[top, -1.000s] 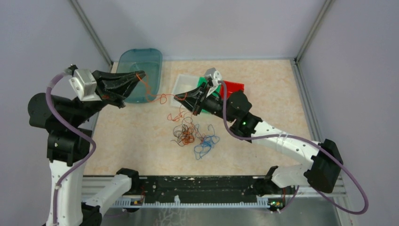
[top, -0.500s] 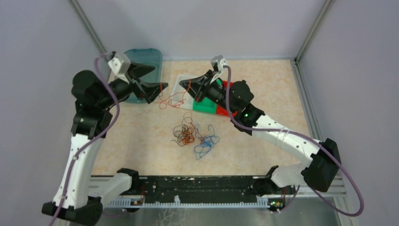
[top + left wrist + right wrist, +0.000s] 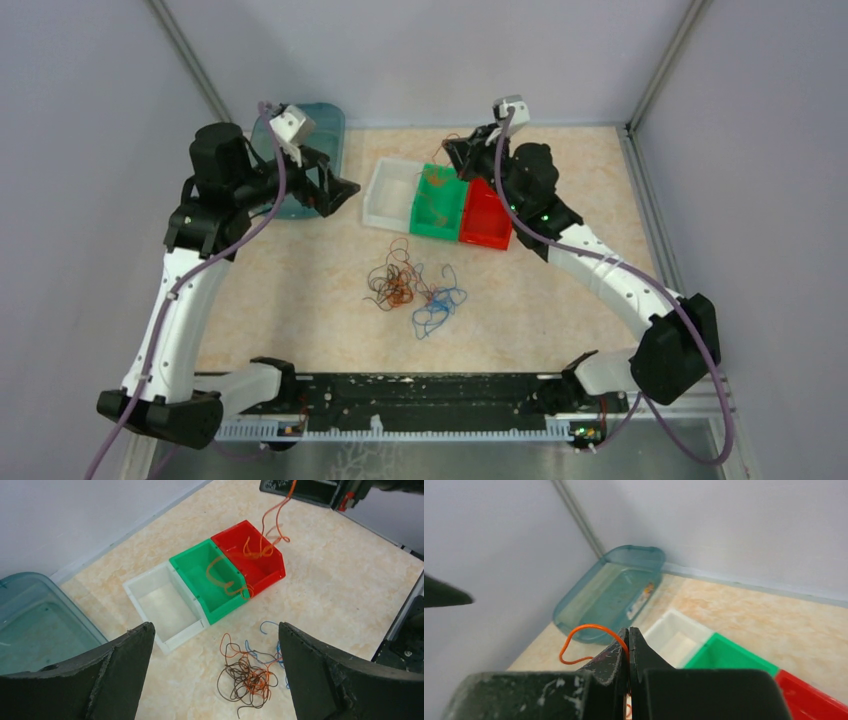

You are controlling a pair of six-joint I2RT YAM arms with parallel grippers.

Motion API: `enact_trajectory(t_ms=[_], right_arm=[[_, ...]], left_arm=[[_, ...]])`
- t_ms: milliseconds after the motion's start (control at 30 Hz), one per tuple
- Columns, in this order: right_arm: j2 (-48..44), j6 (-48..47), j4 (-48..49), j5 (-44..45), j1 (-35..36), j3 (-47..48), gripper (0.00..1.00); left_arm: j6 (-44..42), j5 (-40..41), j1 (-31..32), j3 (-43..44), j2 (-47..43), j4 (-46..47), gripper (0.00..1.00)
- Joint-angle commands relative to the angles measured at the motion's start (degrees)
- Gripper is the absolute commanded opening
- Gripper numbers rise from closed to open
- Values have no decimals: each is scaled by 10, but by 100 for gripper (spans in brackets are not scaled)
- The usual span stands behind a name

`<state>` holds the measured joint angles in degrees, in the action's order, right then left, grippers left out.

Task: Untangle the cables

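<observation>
Cables (image 3: 405, 285) are lying at the tabletop (image 3: 560, 320) centre; by its far edge my right tool (image 3: 629, 632) is pinching an orange cable (image 3: 589, 625), left tool (image 3: 215, 628) hanging spread.

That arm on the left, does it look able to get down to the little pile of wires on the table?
Probably yes. The left hand hangs open above the table, and the pile of wires lies bare in front of it with nothing over it; the bins stand apart.
</observation>
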<state>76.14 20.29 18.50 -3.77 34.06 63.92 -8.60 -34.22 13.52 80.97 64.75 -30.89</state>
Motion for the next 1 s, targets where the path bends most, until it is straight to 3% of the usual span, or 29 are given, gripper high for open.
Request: enact_trajectory(t_ms=[0, 967], right_arm=[[-8, -33, -9, 35, -36, 5, 0], [-24, -89, -42, 126, -106, -41, 0]], left_arm=[[-57, 20, 3, 20, -4, -73, 99], [-47, 16, 3, -31, -60, -87, 99]])
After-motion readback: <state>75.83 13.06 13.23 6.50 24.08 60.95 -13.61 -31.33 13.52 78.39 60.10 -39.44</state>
